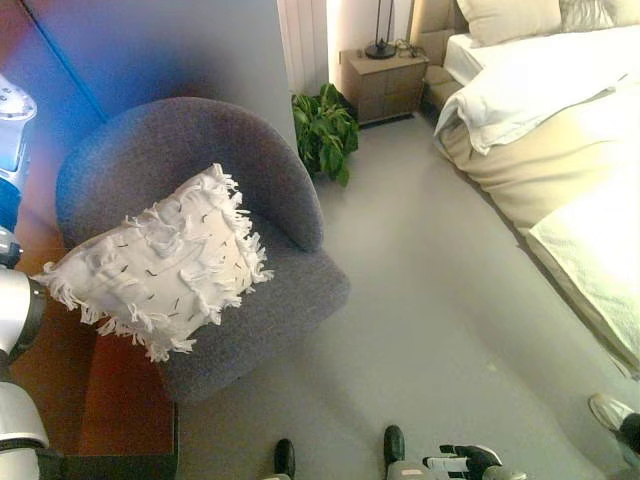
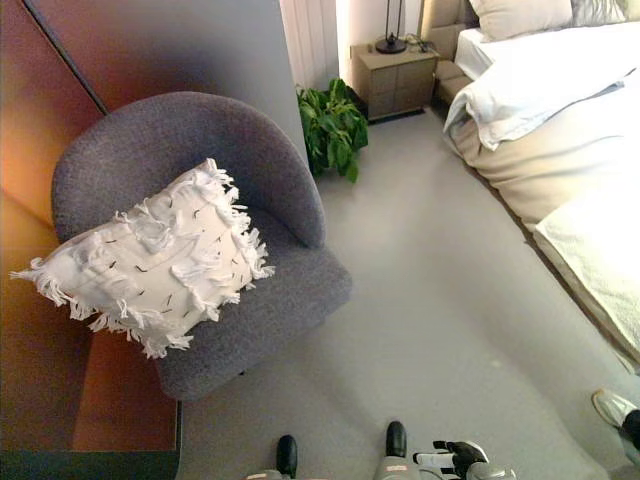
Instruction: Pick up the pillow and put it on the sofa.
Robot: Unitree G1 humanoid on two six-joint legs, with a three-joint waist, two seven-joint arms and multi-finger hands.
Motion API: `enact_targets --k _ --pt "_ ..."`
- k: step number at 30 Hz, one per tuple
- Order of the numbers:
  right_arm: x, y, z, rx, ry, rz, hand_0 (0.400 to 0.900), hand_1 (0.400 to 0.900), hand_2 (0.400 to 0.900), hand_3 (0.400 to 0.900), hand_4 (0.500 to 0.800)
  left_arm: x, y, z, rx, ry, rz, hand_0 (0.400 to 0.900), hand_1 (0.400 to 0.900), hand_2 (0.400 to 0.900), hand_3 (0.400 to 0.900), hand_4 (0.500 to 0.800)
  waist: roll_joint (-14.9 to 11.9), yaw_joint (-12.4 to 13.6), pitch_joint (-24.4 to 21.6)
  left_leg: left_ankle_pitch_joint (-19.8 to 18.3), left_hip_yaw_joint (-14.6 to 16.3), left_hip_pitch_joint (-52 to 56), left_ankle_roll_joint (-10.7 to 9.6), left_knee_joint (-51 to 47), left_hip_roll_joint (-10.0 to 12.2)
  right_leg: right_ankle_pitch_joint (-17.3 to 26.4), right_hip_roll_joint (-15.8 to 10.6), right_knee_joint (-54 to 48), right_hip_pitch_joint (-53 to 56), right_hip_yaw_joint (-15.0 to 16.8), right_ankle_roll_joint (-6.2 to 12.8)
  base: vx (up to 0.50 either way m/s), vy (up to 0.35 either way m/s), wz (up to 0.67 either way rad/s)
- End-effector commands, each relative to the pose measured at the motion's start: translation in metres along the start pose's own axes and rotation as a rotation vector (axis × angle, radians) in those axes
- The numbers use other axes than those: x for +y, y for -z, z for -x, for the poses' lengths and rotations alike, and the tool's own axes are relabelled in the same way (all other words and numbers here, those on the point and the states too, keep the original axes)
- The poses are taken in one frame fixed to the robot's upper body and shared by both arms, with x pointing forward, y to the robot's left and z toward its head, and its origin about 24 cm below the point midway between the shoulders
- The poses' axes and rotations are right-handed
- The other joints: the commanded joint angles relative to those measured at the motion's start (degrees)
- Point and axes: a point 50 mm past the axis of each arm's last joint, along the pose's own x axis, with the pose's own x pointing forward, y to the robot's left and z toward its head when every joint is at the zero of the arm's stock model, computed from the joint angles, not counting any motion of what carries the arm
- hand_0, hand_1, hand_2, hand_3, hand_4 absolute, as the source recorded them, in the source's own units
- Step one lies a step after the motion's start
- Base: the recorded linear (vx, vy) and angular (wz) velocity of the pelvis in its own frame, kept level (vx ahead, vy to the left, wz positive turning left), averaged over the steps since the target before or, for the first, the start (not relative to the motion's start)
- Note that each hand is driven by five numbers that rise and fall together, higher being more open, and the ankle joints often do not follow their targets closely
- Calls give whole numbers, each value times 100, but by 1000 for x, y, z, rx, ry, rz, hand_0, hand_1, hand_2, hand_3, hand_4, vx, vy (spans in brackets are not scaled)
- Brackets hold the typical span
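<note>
A white fringed pillow (image 2: 150, 262) lies on the grey round-backed sofa (image 2: 270, 300), a one-seat tub chair; it leans tilted against the inside of the curved backrest and over the chair's left arm, with its lower corner resting on the seat cushion and its far left corner hanging out past the chair's edge. The seat holds nothing else, and the front right part of the cushion is bare. The robot's left arm shows only as silver-grey segments at the left border of the left eye view, just beside the pillow's left corner; the left hand itself is out of both views, so I cannot tell how its fingers stand. The right hand (image 1: 462, 463) sits low at the bottom edge, well apart from the chair, cut off by the frame; its dark fingers with white covers look loosely extended and hold nothing. Behind the chair stands a green potted plant (image 2: 333, 126) by the wall, its pot hidden by the leaves. Beyond it is a wooden nightstand (image 2: 394, 73) carrying a black lamp (image 2: 390, 40), whose top is cut off. A bed (image 2: 560, 130) with white and cream bedding fills the right side, only partly in view. A person's light shoe (image 2: 612, 407) pokes in at the lower right corner on the grey floor (image 2: 440, 290).
</note>
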Motion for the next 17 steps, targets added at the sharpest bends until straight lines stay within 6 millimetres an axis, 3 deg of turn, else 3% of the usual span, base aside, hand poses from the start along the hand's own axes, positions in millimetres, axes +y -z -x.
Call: enact_targets --k 1,4,7,10,14,15,17 --pt "-9 26 4 89 28 16 900 900 900 900 800 15 -37 -7 -150 25 287 900 900 900 900 800 9 58 -480 -427 466 143 267 -33 -359 -596 -34 80 355 104 230 25 -36 -2" --pt "-5 30 4 99 20 15 900 900 900 900 800 1 -42 6 -167 155 450 900 900 900 900 800 -42 87 -554 -451 488 201 269 -33 -345 -603 -16 69 408 105 237 15 -36 -7" --pt "-3 28 3 97 9 11 900 900 900 900 800 -17 -31 25 -131 304 563 900 900 900 900 800 -98 109 -581 -462 496 257 277 -33 -329 -603 15 56 439 157 227 -23 -27 -11" --pt "2 28 2 94 -5 -2 900 900 900 900 800 -44 5 61 68 498 719 900 900 900 900 800 -155 160 -574 -456 486 302 286 -33 -318 -610 39 59 478 185 210 -43 -16 -9" --pt "10 29 1 86 -15 -29 900 900 900 900 800 -73 75 143 334 638 838 900 900 900 900 800 -198 237 -540 -423 445 340 313 -33 -300 -604 61 69 521 177 173 -64 -8 -6" --pt "14 29 1 80 -19 -42 900 900 900 900 800 -80 94 177 411 673 839 900 900 900 900 800 -220 274 -516 -405 430 345 322 -33 -290 -595 62 74 534 153 157 -62 -13 1" --pt "21 29 0 74 -24 -62 900 900 900 900 800 -86 119 225 525 708 830 900 900 900 900 800 -257 331 -483 -379 401 354 340 -33 -285 -577 64 74 562 114 141 -53 -17 3"
